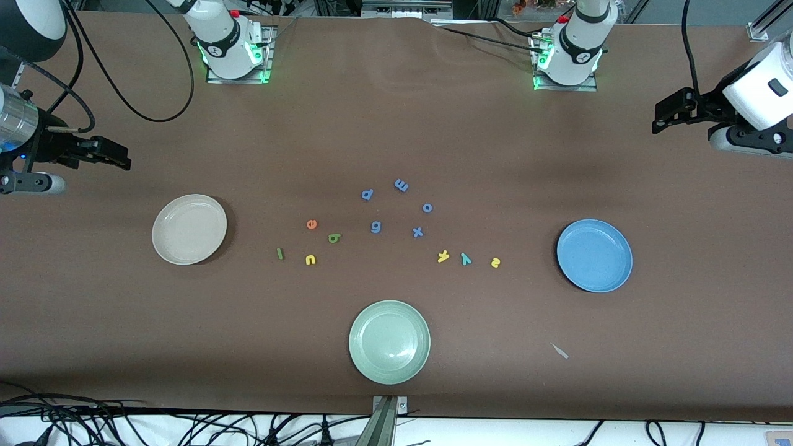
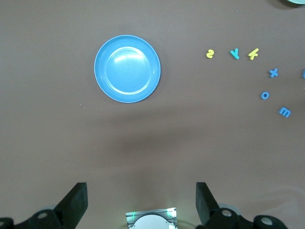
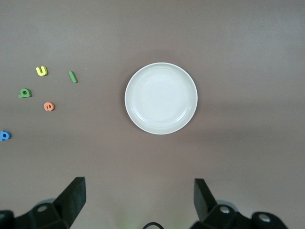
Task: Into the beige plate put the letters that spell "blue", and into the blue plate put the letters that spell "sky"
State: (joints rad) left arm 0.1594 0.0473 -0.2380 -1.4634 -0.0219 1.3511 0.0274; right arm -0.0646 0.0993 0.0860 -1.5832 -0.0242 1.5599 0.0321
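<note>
Nearest the front camera, one pale green plate [image 1: 389, 342], not part of the sorting. Farther up, a row of three: yellow "k" [image 1: 443, 256], teal "y" [image 1: 466, 259], yellow "s" [image 1: 495, 262], lying toward the blue plate [image 1: 594, 255] at the left arm's end. Toward the beige plate [image 1: 189, 228] at the right arm's end, four more: green "l" [image 1: 280, 253], yellow "u" [image 1: 310, 259], green "b" [image 1: 334, 238], orange "e" [image 1: 312, 224]. Farther still, five blue letters [image 1: 376, 227], likely decoys. All three plates bare, so nothing sorted yet. Left gripper [image 1: 666, 118] over the table's left-arm end, fingers spread wide; right gripper [image 1: 111, 155] over the table's right-arm end, likewise spread, both seemingly poised to begin.
</note>
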